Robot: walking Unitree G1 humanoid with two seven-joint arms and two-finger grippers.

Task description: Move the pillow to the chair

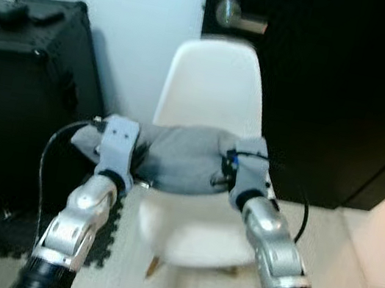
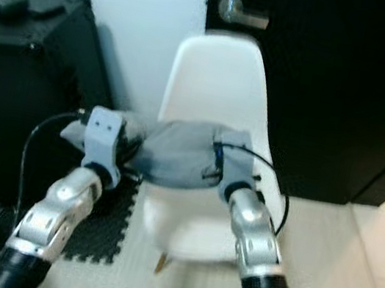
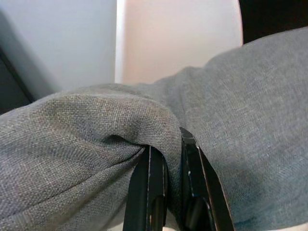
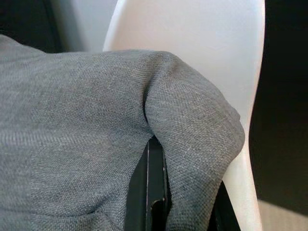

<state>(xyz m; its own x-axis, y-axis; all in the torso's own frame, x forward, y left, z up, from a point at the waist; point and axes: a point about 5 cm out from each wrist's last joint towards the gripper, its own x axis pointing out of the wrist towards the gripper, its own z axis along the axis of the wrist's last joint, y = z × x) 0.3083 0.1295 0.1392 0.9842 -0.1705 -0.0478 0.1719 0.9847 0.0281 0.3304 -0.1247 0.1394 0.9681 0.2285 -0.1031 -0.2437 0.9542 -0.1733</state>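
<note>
Pillow (image 1: 175,157), grey woven fabric, was held up in the air in front of the white chair (image 1: 210,87), level with the lower part of the chair's backrest and above its seat, spanning between both arms. Left of the chair, a black case (image 1: 17,83) stood against the pale wall, with a black foam mat (image 2: 99,228) on the floor at its foot, beside the chair. Left gripper (image 3: 166,183) was at the pillow's left end, left of the chair; its two black fingers (image 3: 149,192) were nearly closed, pinching a fold of the grey fabric between them. Chair backrest showed pale just behind the pillow in both wrist views. Right gripper (image 4: 159,192) was at the pillow's right end, in front of the chair's right edge; one black finger (image 4: 150,187) was pressed up into the fabric, clamped on a bunched corner. Behind the chair, to its right, was a dark door (image 1: 337,87) with a metal lever handle (image 1: 238,14) just above the chair's top.
</note>
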